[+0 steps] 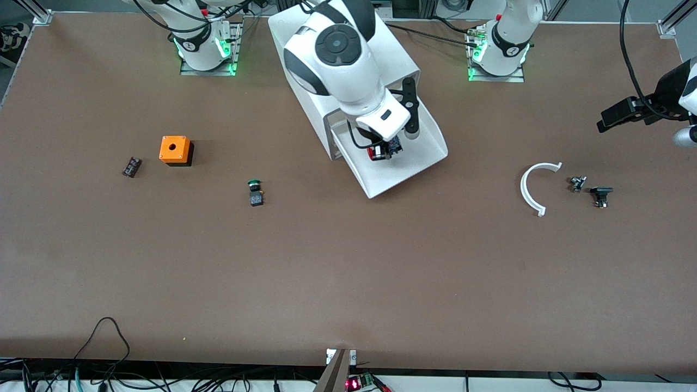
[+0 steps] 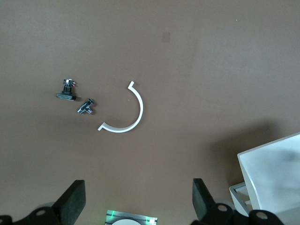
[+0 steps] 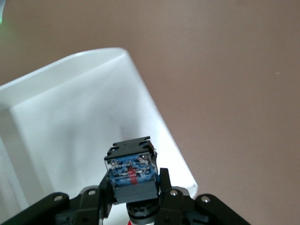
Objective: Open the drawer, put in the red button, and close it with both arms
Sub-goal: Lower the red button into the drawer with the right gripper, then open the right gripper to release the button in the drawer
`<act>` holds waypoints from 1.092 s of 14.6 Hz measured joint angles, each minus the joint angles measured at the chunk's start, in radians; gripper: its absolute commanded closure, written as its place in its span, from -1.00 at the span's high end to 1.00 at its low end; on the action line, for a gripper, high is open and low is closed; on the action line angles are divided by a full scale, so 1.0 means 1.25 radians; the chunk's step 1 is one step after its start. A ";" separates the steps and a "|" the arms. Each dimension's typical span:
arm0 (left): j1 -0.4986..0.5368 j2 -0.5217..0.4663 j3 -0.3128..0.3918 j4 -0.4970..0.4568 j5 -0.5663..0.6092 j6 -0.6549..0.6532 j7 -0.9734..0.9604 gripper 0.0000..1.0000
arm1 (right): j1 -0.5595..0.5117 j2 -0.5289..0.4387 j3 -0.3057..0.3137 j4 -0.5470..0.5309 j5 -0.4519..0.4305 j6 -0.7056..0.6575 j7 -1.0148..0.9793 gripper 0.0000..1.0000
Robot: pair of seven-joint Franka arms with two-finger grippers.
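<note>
The drawer [image 1: 395, 175] stands pulled out of the white cabinet [image 1: 305, 81], its sloped lip toward the front camera. My right gripper [image 1: 383, 151] is over the open drawer and shut on the red button [image 1: 374, 153]. In the right wrist view the fingers [image 3: 165, 183] clamp the button's dark, blue-faced body [image 3: 131, 171] above the white drawer floor [image 3: 70, 108]; only a sliver of the red cap shows. My left gripper [image 1: 615, 117] is open and empty, high over the left arm's end of the table; its wrist view shows the fingers [image 2: 72, 201] wide apart.
A green-capped button [image 1: 254, 189], an orange box [image 1: 175, 149] and a small dark part [image 1: 131, 166] lie toward the right arm's end. A white arc [image 1: 531, 188] and two small dark parts [image 1: 577, 183] [image 1: 601, 195] lie toward the left arm's end.
</note>
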 measured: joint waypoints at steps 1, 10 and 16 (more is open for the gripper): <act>0.000 0.000 0.000 0.000 0.000 0.000 0.000 1.00 | 0.009 0.010 0.000 0.000 -0.005 -0.001 -0.013 -0.25; 0.001 0.002 0.001 0.000 0.000 0.000 0.000 1.00 | 0.074 0.072 -0.022 0.001 -0.058 -0.027 -0.032 -0.24; 0.001 0.007 0.002 0.000 -0.001 0.037 0.000 1.00 | 0.093 0.075 -0.022 -0.020 -0.059 -0.046 -0.034 -0.21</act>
